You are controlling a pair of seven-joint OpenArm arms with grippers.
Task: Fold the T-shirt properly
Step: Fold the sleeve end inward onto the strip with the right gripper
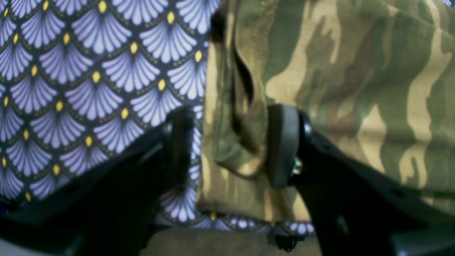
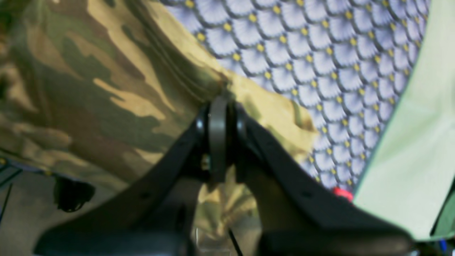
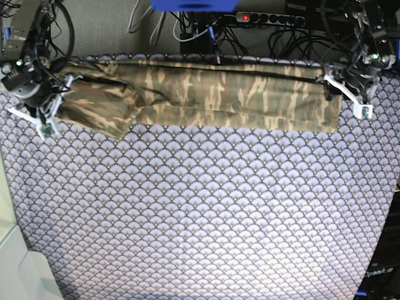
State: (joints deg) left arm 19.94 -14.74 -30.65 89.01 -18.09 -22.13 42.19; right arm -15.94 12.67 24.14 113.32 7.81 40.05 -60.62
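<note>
Camouflage T-shirt [image 3: 206, 94] lying as long folded band along far edge of purple scale-patterned tablecloth [image 3: 200, 219].

Right gripper [image 2: 217, 103] pinching sleeve-end cloth, jaws fully closed on it.

Left gripper [image 1: 231, 142] standing wide open, straddling hem edge, gripping nothing.

Step, likely: securing both ends for next fold. Next move calling for left jaws closing on hem layers, then matched carry.

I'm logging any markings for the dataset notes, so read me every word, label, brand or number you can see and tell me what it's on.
"OpenArm": faint, partly legible lettering on the dark robot base at the lower right corner of the base view; the ending is too dim to confirm.
T-shirt: camouflage pattern only, no text.
Table cloth: scale pattern only, no text.
Power strip: any markings too small to read.
</note>
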